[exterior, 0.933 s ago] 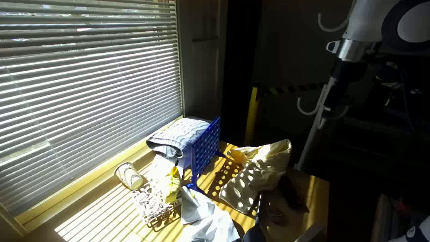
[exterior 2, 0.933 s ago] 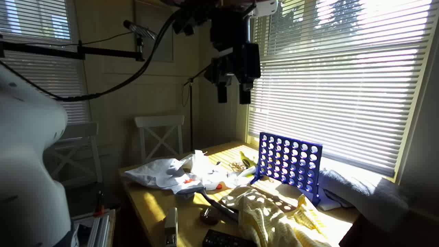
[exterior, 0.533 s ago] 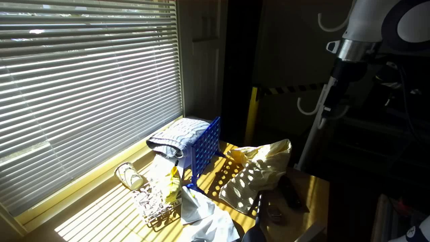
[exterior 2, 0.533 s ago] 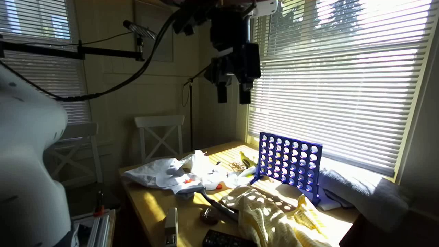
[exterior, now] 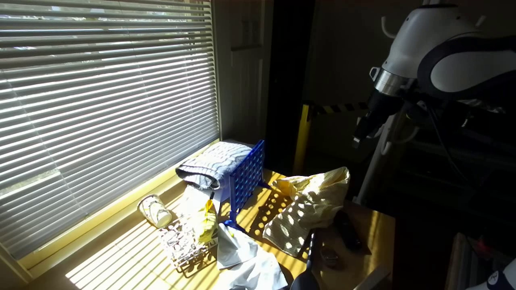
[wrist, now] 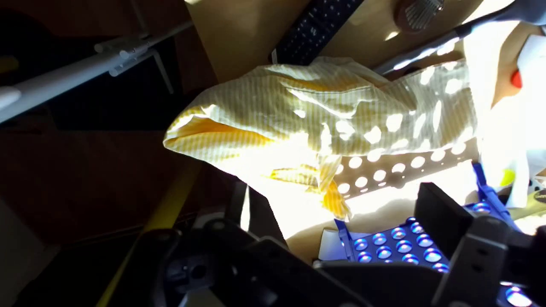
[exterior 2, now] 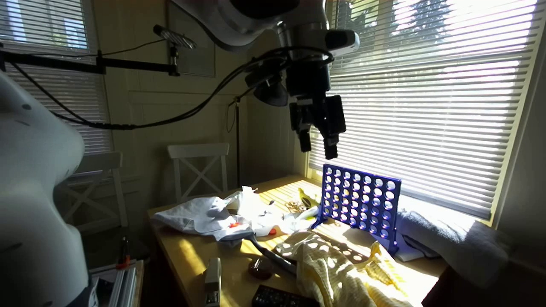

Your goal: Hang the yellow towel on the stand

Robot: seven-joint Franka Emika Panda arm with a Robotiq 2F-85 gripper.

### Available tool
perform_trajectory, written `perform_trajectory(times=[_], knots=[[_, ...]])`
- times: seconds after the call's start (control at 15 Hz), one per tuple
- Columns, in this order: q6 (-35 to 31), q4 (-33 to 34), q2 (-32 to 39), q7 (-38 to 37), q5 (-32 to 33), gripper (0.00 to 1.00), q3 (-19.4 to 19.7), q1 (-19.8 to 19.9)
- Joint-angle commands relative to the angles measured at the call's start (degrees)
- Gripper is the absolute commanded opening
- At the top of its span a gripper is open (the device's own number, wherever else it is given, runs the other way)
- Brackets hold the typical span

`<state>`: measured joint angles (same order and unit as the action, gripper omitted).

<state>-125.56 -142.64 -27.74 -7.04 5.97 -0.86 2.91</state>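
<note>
Running alongside the window blinds (exterior: pixel 109 129), the bench (exterior: pixel 121 249) has the pale stand (exterior: pixel 370 173) just beyond its far edge in an exterior view. The yellow towel (exterior: pixel 310 205) lies crumpled at that edge, reaching past it in the wrist view. Higher up, well clear of it, hangs the gripper (exterior 2: pixel 318 148), fingers (exterior 2: pixel 331 150) spread apart.

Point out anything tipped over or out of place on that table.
The patterned cup lies on its side below the window blinds, though cups normally stand upright. The yellow towel is heaped in loose folds rather than hung on the stand.
</note>
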Motion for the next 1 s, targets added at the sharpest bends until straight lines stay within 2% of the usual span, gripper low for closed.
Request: perform_trajectory(times=[0.0,0.33,0.4,0.47,0.6,0.87,0.93], knots=[[-12.7,-0.7,8.8,-5.7,0.6,1.0,-1.9,0.7],[-22.9,0.5,19.3,-2.5,-3.2,1.0,-1.3,-2.1],[-24.2,0.5,20.9,2.2,-7.0,1.0,-0.5,-4.0],[-21.9,-1.0,17.1,-2.7,-2.5,1.0,-1.4,-1.9],[-23.5,-0.7,19.6,-0.3,-4.8,1.0,-1.2,-3.1],[-23.7,-0.1,20.4,0.2,-5.0,1.0,-1.1,-3.3],[-23.4,-0.2,20.2,-5.9,-1.1,1.0,-1.7,-1.9]])
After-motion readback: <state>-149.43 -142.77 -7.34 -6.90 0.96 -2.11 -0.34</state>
